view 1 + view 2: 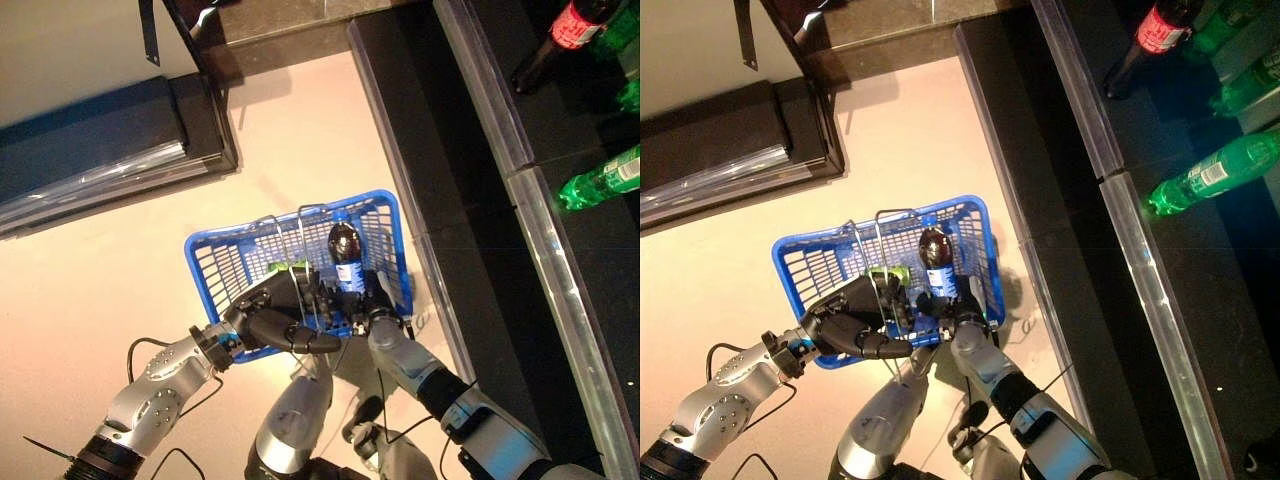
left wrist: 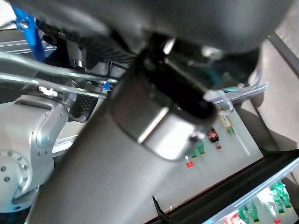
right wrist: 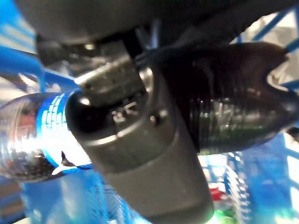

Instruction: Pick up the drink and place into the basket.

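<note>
The blue basket [image 1: 225, 262] hangs in front of me, and my left hand [image 1: 275, 322] is shut on its thin wire handles [image 1: 303, 225]. My right hand [image 1: 378, 300] is curled round the lower end of a dark cola bottle with a blue label [image 1: 345, 250]. It holds the bottle inside the basket's right side, cap pointing away from me. The right wrist view shows the thumb [image 3: 140, 158] wrapped across the bottle [image 3: 233, 107], with blue mesh behind. A green drink [image 1: 285, 267] lies in the basket beside the bottle.
A dark shelf with a shiny rail [image 1: 480, 90] runs along the right. It holds a red-labelled cola bottle [image 1: 560, 40] and green bottles [image 1: 600, 178]. A low dark display unit [image 1: 100, 140] stands at the upper left, with pale floor between.
</note>
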Tool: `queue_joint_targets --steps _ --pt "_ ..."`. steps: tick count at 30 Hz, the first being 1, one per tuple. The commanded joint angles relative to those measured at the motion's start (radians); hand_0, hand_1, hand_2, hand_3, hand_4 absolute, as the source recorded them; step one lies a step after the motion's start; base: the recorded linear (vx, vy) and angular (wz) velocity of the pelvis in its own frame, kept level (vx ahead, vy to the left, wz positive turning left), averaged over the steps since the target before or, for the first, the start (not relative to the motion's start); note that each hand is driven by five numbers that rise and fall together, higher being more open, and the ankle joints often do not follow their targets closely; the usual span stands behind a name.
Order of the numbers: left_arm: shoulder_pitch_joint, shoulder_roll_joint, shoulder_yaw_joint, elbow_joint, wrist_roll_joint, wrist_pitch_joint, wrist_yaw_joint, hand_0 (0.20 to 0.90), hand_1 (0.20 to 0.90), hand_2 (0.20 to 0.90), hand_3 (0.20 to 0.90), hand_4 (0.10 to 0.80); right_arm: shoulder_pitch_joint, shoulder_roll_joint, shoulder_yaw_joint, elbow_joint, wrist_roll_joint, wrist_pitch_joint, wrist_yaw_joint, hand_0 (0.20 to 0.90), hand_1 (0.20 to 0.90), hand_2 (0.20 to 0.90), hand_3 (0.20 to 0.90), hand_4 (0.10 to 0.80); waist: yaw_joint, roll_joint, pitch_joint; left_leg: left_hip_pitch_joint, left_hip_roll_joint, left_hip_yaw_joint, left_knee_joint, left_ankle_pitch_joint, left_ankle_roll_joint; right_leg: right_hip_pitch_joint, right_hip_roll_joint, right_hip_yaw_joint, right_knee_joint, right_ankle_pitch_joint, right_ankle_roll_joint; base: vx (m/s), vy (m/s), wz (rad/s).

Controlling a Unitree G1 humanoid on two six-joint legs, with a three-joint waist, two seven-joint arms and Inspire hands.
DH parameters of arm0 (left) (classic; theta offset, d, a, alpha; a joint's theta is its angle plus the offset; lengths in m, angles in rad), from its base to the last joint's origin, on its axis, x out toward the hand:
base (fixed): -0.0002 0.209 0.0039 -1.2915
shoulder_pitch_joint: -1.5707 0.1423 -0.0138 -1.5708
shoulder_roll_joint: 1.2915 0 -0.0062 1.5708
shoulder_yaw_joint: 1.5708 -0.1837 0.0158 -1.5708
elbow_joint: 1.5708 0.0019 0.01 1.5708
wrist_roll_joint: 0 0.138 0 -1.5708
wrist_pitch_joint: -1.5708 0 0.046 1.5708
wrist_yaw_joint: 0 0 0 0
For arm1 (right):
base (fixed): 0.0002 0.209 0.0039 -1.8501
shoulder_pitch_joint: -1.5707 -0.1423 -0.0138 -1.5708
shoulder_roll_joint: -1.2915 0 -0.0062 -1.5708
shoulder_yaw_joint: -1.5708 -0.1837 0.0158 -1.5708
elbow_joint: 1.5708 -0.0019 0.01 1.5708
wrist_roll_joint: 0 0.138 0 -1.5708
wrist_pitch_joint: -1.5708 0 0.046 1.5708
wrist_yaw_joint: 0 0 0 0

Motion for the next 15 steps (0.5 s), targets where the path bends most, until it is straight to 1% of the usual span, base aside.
queue_joint_targets --steps 1,3,5,6,7,8,12,15 --pt "-0.161 -0.147 0.054 -0.486 -0.082 -0.196 -0.230 0.300 0.300 0.300 0.200 0.100 -0.061 0.082 0.065 -0.056 -0.118 -0.063 0.051 0.300 0.300 0.300 0.200 0.100 -0.008 0.034 -0.075 0.006 0.003 0.014 0.101 -0.074 0.044 -0.058 -0.045 -0.024 -0.046 0.236 -0.051 0.000 0.000 0.00" --pt "-0.167 -0.152 0.050 -0.487 -0.077 -0.193 -0.222 0.300 0.300 0.300 0.200 0.100 -0.063 0.081 0.071 -0.046 -0.139 -0.062 0.064 0.300 0.300 0.300 0.200 0.100 -0.008 0.034 -0.074 0.007 0.003 0.012 0.096 -0.070 0.045 -0.060 -0.045 -0.025 -0.045 0.238 -0.051 0.000 0.000 0.00" --pt "-0.173 -0.149 0.053 -0.491 -0.083 -0.188 -0.221 0.300 0.300 0.300 0.200 0.100 -0.066 0.079 0.083 -0.027 -0.226 -0.063 0.099 0.300 0.300 0.300 0.200 0.100 -0.004 0.031 -0.072 0.006 0.003 0.011 0.095 -0.070 0.045 -0.064 -0.047 -0.030 -0.041 0.238 -0.049 0.000 0.000 0.00" --pt "-0.173 -0.148 0.053 -0.491 -0.083 -0.188 -0.222 0.300 0.300 0.300 0.200 0.100 -0.066 0.079 0.084 -0.026 -0.232 -0.063 0.102 0.300 0.300 0.300 0.200 0.100 -0.004 0.031 -0.073 0.005 0.003 0.011 0.095 -0.070 0.045 -0.064 -0.047 -0.030 -0.040 0.238 -0.049 0.000 0.000 0.00" --pt "-0.174 -0.147 0.056 -0.492 -0.088 -0.187 -0.224 0.300 0.300 0.300 0.200 0.100 -0.064 0.070 0.104 -0.021 -0.294 -0.047 0.129 0.300 0.300 0.300 0.200 0.100 -0.002 0.030 -0.071 0.004 0.003 0.012 0.095 -0.069 0.045 -0.069 -0.047 -0.030 -0.037 0.237 -0.047 0.000 0.000 0.00" --pt "-0.173 -0.148 0.056 -0.495 -0.093 -0.184 -0.224 0.300 0.300 0.300 0.200 0.100 -0.057 0.060 0.122 -0.020 -0.311 -0.030 0.142 0.300 0.300 0.300 0.200 0.100 -0.003 0.030 -0.072 0.002 0.003 0.011 0.093 -0.068 0.046 -0.073 -0.046 -0.030 -0.037 0.238 -0.046 -0.001 0.001 0.04" --pt "-0.166 -0.150 0.052 -0.500 -0.093 -0.188 -0.230 0.300 0.300 0.300 0.200 0.100 -0.043 0.047 0.139 0.002 -0.322 -0.010 0.152 0.300 0.300 0.300 0.200 0.100 -0.004 0.034 -0.066 0.000 0.003 0.011 0.089 -0.064 0.048 -0.077 -0.045 -0.032 -0.037 0.239 -0.044 -0.005 0.004 0.03" --pt "-0.178 -0.154 0.032 -0.506 -0.083 -0.182 -0.229 0.300 0.300 0.300 0.200 0.100 -0.057 0.059 0.134 0.073 -0.324 0.020 0.167 0.300 0.300 0.300 0.200 0.100 0.001 0.038 -0.057 0.000 0.003 0.008 0.086 -0.060 0.049 -0.080 -0.047 -0.039 -0.031 0.240 -0.044 0.000 0.000 0.00"
